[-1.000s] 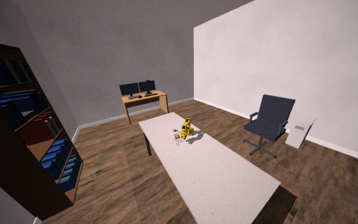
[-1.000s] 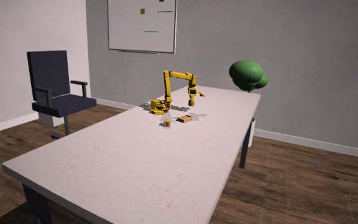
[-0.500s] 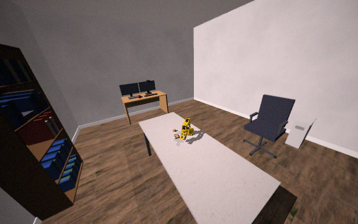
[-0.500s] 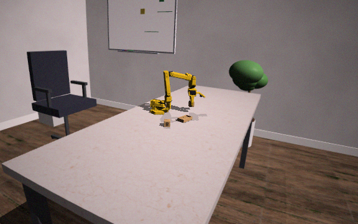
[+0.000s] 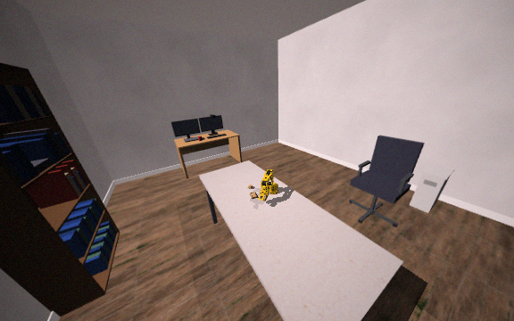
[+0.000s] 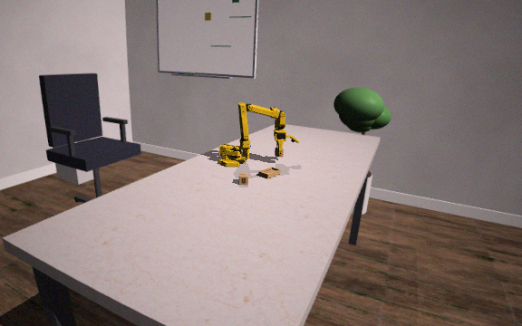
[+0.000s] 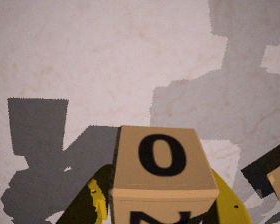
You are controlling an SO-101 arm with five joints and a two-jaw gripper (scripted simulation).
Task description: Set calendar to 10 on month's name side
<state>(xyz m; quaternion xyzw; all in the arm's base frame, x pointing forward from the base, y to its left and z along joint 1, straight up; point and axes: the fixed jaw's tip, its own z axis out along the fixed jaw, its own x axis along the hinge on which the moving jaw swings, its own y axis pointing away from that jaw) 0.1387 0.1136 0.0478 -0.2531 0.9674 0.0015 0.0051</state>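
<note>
My gripper is shut on a tan wooden cube [image 7: 164, 169] and holds it above the table. The cube shows a black O on the face toward the wrist camera and another dark letter on the face below it. In the exterior view the gripper [image 6: 280, 151] hangs from the yellow arm [image 6: 261, 110] above the table, beyond the flat tan tray [image 6: 269, 172]. A second tan cube [image 6: 243, 179] stands on the table left of the tray, outside it. In the top view the arm [image 5: 267, 184] and tray [image 5: 253, 195] are very small.
The arm's base [image 6: 230, 156] sits on the long white table. A dark office chair [image 6: 82, 131] stands to the left, and a green plant [image 6: 362, 110] behind the table's far right corner. A dark corner of the tray shows at the wrist view's right edge [image 7: 273, 175].
</note>
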